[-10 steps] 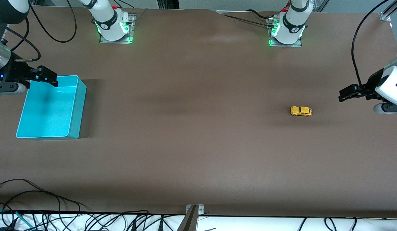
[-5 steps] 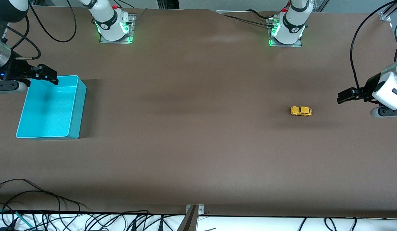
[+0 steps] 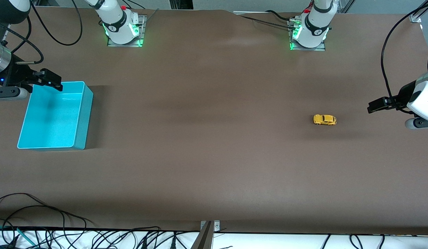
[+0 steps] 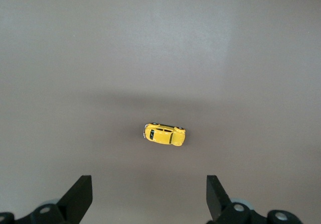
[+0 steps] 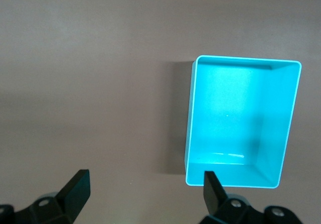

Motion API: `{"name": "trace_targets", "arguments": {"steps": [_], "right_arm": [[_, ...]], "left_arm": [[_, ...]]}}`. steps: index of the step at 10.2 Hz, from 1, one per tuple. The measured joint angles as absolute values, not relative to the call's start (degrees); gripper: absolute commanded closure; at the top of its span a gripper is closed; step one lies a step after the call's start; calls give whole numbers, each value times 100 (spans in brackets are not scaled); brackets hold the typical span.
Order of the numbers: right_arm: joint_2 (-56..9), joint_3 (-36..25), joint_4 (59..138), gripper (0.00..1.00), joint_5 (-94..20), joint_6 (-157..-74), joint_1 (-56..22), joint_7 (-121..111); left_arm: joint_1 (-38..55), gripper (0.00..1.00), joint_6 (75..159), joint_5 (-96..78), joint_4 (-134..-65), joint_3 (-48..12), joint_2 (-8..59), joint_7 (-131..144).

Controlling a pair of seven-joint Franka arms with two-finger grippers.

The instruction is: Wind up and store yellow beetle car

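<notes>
the yellow beetle car (image 3: 324, 119) is a tiny bright-yellow toy with a rounded, humped body, dark side windows and small black wheels; it stands on its wheels on the brown table (image 3: 207, 145), side-on to the front camera, alone on bare surface toward the left arm's end of the table. in the left wrist view the car (image 4: 164, 134) appears from above, its roof and dark windows plain, a soft shadow lying on the table beside it. the left tool (image 3: 376, 104) hangs in the air over the table near the car, nearer the table's edge at that end and apart from the car, touching nothing; its black fingers (image 4: 80, 196) stand spread wide with nothing between them, and the white wrist and a looping black cable rise above it at the frame's edge. the right tool (image 3: 49, 80) hangs over the rim of the turquoise bin (image 3: 83, 117), at the bin's edge that lies farther from the front camera; it too is released, its two dark fingers (image 5: 75, 188) wide apart and empty. the bin is a rectangular open box with rounded corners, nothing visible inside it (image 5: 241, 73), and it sits at the right arm's end of the table, well apart from the car. two other arms' white bases, lit green, stand along the table's edge farthest from the front camera.
</notes>
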State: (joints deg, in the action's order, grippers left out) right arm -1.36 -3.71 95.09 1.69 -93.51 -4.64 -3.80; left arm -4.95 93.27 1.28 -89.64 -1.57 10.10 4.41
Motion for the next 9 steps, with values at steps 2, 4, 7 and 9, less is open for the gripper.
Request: {"name": "trace_targets", "arguments": {"steps": [2, 4, 7, 9], "right_arm": [[-137, -376, 9511, 0, 169, -9351, -463, -380], [-137, -376, 9511, 0, 169, -9351, -463, -380], [-139, -376, 9512, 0, 169, -9354, -463, -380], [-142, -376, 9512, 0, 169, -9354, -463, -380]], "left_arm": [[-494, 0, 9327, 128, -8964, -159, 1010, 440], [-494, 0, 9327, 128, -8964, -160, 1010, 438], [-495, 0, 9327, 83, -8964, -167, 1010, 437], [-494, 0, 9327, 66, -8964, -168, 1010, 437]]}}
